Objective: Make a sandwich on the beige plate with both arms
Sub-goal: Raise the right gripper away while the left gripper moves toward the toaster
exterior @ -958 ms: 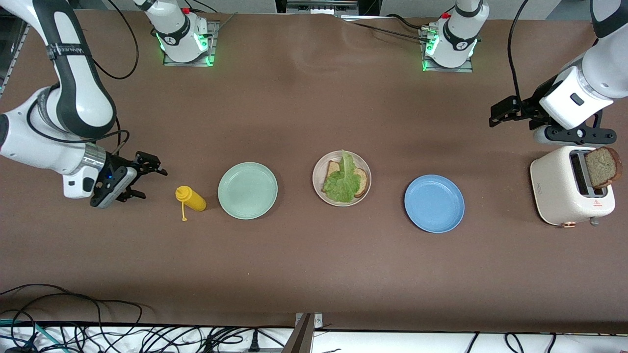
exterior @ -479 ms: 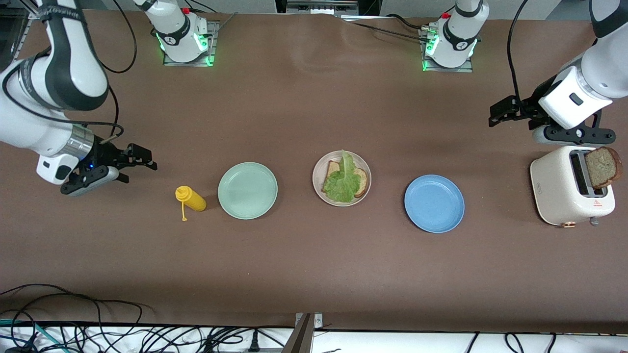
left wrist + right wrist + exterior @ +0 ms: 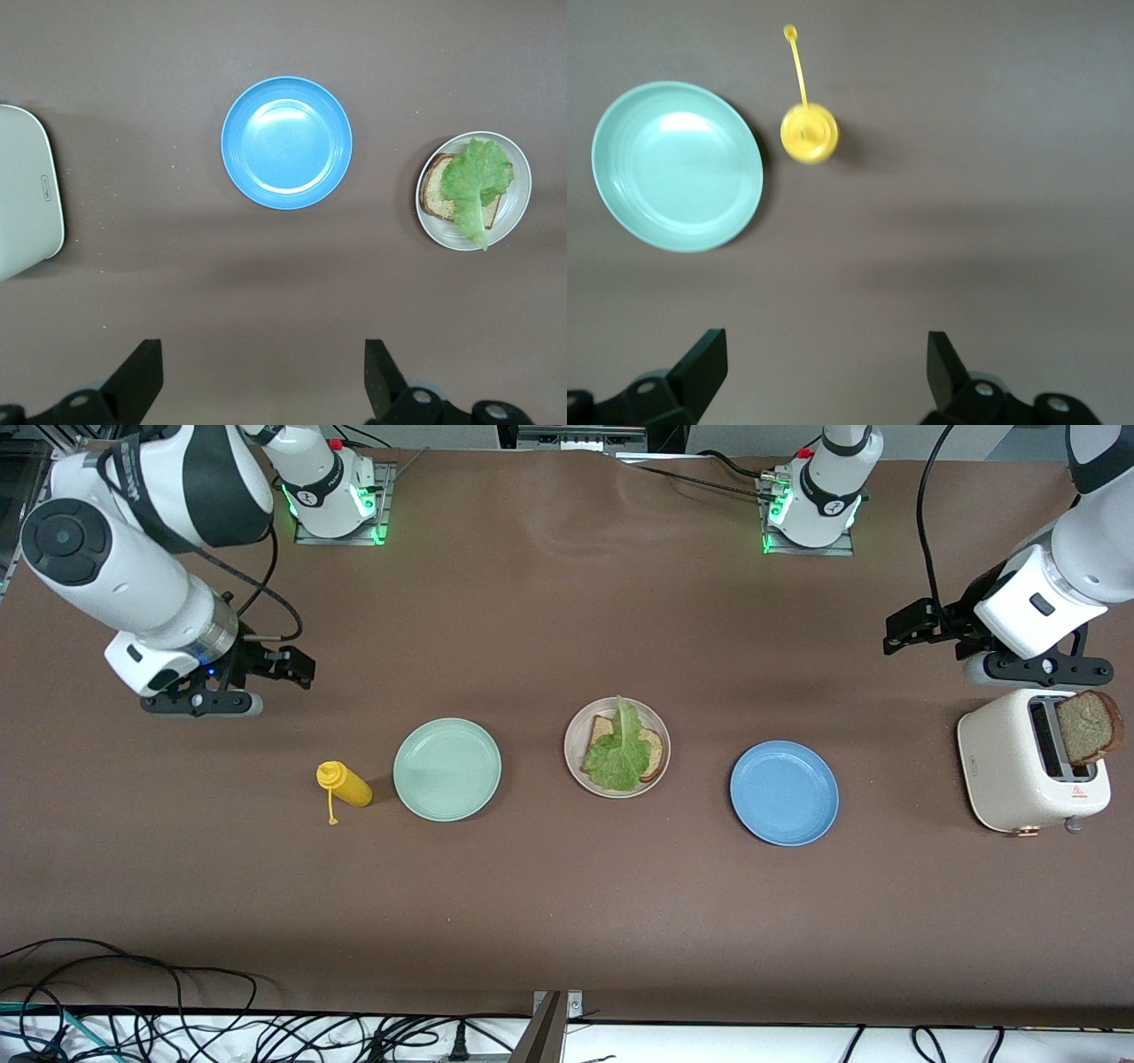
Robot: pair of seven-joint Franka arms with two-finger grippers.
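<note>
On the beige plate (image 3: 617, 747), mid-worktop, one bread slice (image 3: 653, 755) lies under lettuce (image 3: 620, 753); the second slice (image 3: 1088, 728) stands in the toaster (image 3: 1028, 766). The left claw (image 3: 921, 630), open and empty, hovers over bare worktop just beside the toaster and should pinch that slice by its upper edge. The right claw (image 3: 266, 671), also open, moves over worktop near the mustard bottle (image 3: 344, 784).

Beige plate (image 3: 661, 731), green lettuce (image 3: 620, 753), mint plate (image 3: 447, 770), blue plate (image 3: 784, 793).
</note>
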